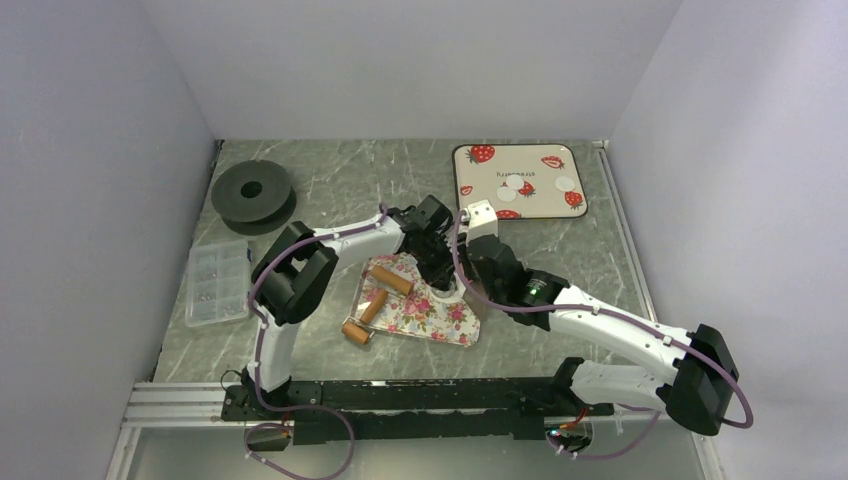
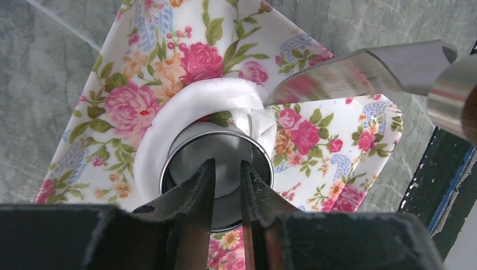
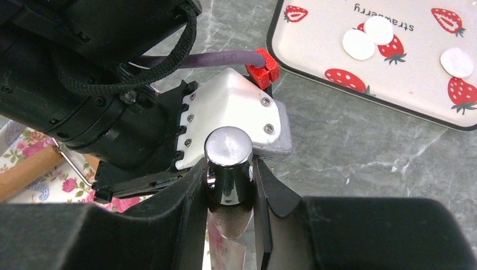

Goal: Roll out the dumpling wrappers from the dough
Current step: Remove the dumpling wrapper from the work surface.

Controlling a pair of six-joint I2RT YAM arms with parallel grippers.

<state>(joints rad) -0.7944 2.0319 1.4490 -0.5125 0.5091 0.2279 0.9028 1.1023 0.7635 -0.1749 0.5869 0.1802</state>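
A white sheet of dough lies on the floral mat, with a round metal ring cutter standing in it. My left gripper hangs right over the cutter, its fingertips a narrow gap apart with nothing between them. My right gripper is shut on the chrome handle of a metal knife. The knife's blade slants down to the dough beside the cutter. Three dumpling wrappers lie on the strawberry tray at the back right.
Brown wooden rolling-pin pieces lie on the mat's left side. A black spool and a clear compartment box sit at the left. Both arms crowd together over the mat. White walls close in three sides.
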